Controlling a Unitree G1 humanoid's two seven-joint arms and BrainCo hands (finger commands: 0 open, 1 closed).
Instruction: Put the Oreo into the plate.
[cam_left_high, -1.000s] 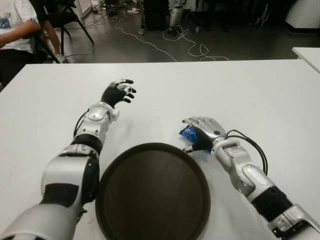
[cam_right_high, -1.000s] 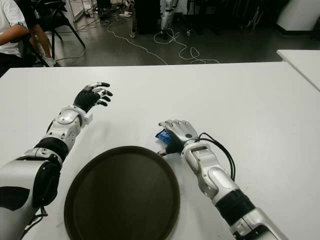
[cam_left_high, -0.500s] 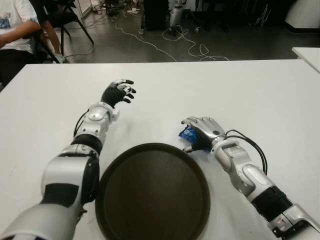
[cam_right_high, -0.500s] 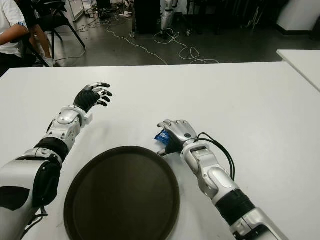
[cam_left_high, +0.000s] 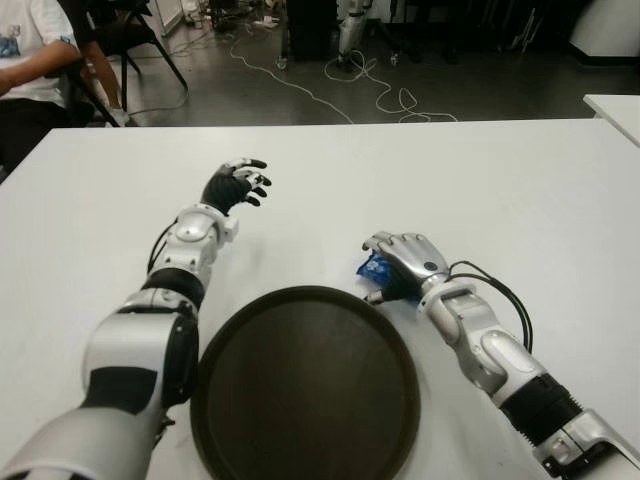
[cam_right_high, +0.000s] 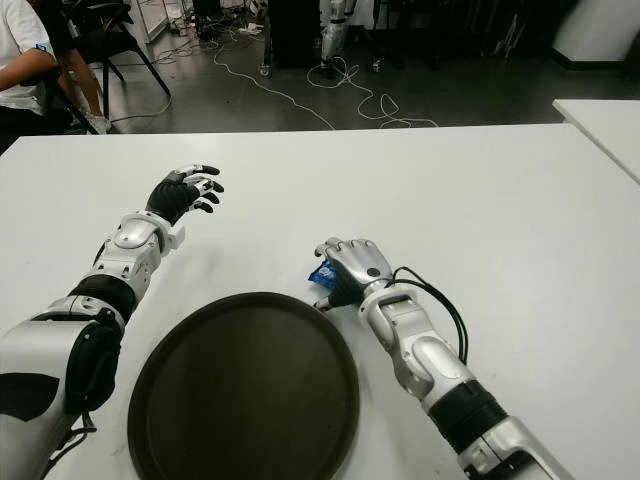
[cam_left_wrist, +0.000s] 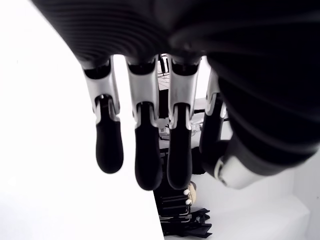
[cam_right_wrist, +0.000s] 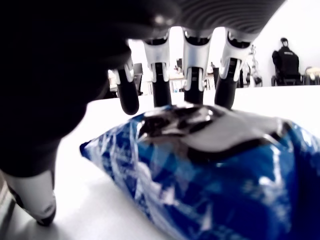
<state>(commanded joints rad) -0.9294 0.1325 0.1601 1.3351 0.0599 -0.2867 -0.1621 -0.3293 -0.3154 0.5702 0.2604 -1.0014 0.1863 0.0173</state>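
The Oreo is a small blue packet (cam_left_high: 373, 267) lying on the white table (cam_left_high: 520, 190) just past the far right rim of the dark round plate (cam_left_high: 300, 390). My right hand (cam_left_high: 404, 264) hovers right over it, palm down. In the right wrist view the packet (cam_right_wrist: 200, 170) fills the space under the palm, the fingers (cam_right_wrist: 192, 65) reach out straight above it and the thumb (cam_right_wrist: 30, 205) stands apart to the side, so nothing is clasped. My left hand (cam_left_high: 236, 184) is stretched out over the table at the far left, fingers (cam_left_wrist: 145, 150) loosely spread and holding nothing.
A seated person (cam_left_high: 30, 60) and a chair are beyond the table's far left corner. Cables (cam_left_high: 380, 95) trail across the floor behind. Another white table's corner (cam_left_high: 615, 105) shows at the right edge.
My right hand has crept slightly to the left over the blue packet, nudging it a little. The left arm has stayed still.
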